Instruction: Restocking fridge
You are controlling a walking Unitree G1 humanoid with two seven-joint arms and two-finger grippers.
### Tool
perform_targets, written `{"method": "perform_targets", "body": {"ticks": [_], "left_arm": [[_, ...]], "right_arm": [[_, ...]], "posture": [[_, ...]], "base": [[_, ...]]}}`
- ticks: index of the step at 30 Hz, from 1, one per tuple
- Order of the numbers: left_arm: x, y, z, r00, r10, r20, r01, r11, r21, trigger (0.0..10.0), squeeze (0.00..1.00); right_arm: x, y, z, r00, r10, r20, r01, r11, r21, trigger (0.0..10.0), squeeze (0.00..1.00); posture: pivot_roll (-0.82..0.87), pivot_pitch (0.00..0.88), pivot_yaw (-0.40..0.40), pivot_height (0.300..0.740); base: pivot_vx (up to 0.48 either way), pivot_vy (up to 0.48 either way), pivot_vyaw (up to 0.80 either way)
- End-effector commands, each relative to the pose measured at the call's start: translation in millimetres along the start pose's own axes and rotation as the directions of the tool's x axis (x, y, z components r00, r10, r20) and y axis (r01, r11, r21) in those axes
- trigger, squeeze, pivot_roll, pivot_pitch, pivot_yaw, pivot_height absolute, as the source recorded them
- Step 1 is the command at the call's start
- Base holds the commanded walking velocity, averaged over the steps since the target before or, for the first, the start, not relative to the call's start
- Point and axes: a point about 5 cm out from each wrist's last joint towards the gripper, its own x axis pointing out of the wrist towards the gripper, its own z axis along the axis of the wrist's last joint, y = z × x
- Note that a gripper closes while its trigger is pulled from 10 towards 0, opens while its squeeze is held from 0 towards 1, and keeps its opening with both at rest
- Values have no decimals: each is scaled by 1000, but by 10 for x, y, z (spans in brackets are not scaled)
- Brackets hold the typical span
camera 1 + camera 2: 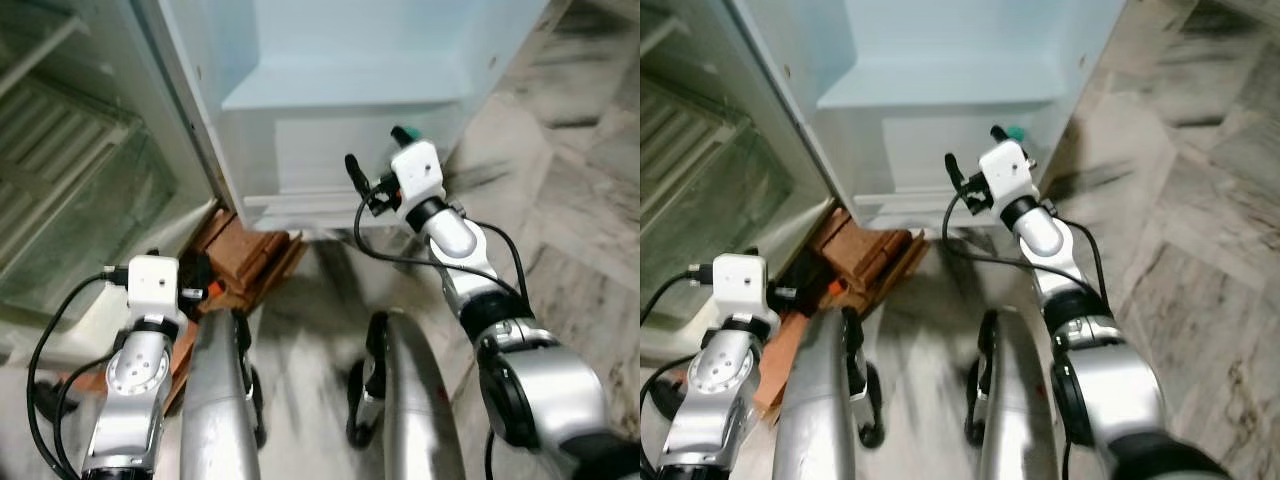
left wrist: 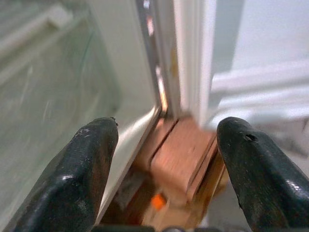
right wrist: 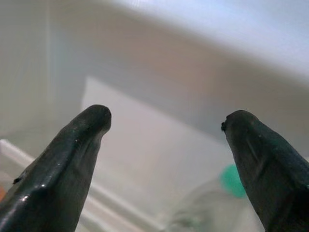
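Note:
The fridge stands open, its pale blue door shelf [image 1: 340, 85] straight ahead and glass shelves [image 1: 70, 190] to the left. My right gripper [image 1: 378, 160] is raised at the lower door bin [image 1: 300, 150], open with nothing between its fingers. Just beyond its fingertips is a clear bottle with a green cap [image 3: 231, 180], whose cap [image 1: 404, 133] peeks over the wrist. My left gripper [image 2: 168, 124] is low on the left, open and empty, pointing at the fridge's bottom corner.
A brown wooden stand [image 1: 250, 255] lies under the fridge, with a small orange part [image 2: 157, 200] near it. Grey veined marble floor [image 1: 580, 220] spreads to the right. My silver legs [image 1: 420, 400] fill the lower middle.

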Motion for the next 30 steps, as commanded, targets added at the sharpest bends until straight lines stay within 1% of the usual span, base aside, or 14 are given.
{"method": "perform_targets", "body": {"ticks": [1,3,4,5,8,10,11,14,15,18,22,23,26,30], "left_arm": [[-56,44,-109,998,54,-31,-54,999,-8,10000,0],[-64,86,-139,995,91,-37,-92,995,-23,10000,0],[-67,105,-148,994,104,-40,-105,994,-24,10000,0],[-70,122,-155,993,112,-38,-113,993,-24,10000,0],[-74,137,-158,993,112,-28,-113,993,-23,10000,0],[-73,124,-163,995,99,-22,-99,995,-16,10000,0],[-71,116,-165,995,93,-19,-94,996,-14,10000,0],[-56,104,-162,996,92,-13,-92,996,-14,10000,0],[-56,104,-162,996,92,-13,-92,996,-14,10000,0],[-40,81,-161,996,90,-7,-90,996,-18,10000,0],[-14,69,-156,996,91,-7,-91,995,-30,10000,0],[-8,73,-155,996,94,-6,-94,995,-31,10000,0],[-5,64,-151,996,93,-3,-93,995,-30,10000,0],[-8,48,-141,996,85,8,-84,996,-20,10000,0]], "right_arm": [[-144,46,-33,999,-7,32,8,1000,-6,10000,0],[-241,67,-48,998,-35,50,37,998,-47,10000,0],[-288,67,-70,997,-62,45,64,997,-42,10000,0],[-363,54,-138,992,-125,6,125,992,-23,10000,0],[-511,50,-261,970,-235,-68,238,970,41,10000,0],[-599,107,-288,962,-258,-90,267,957,114,10000,0],[-641,144,-256,964,-259,-69,266,952,149,10000,0],[-715,239,-234,959,-273,-78,282,943,178,10000,0],[-715,239,-234,959,-273,-78,282,943,178,10000,0],[-731,341,-234,957,-270,-107,286,938,196,10000,0],[-656,305,-195,944,-299,-139,325,912,248,10000,0],[-613,314,-170,948,-291,-130,316,914,255,10000,0],[-576,314,-138,951,-287,-117,308,918,250,10000,0],[-670,283,-174,943,-301,-145,328,914,237,10000,0]], "posture": [[92,89,-66,567],[91,81,-71,567],[87,78,-70,567],[85,78,-63,567],[80,77,-55,567],[73,75,-42,567],[74,71,-40,567],[73,66,-37,582],[73,66,-37,582],[74,61,-30,597],[67,72,-18,622],[66,71,-16,632],[73,69,-21,647],[79,68,-22,667]], "base": [[0,0,0],[0,0,0],[0,0,0],[0,0,0],[0,0,0],[0,0,0],[0,0,0],[0,0,0],[0,0,0],[0,0,0],[0,0,0],[0,0,0],[0,0,0],[0,0,0]]}}
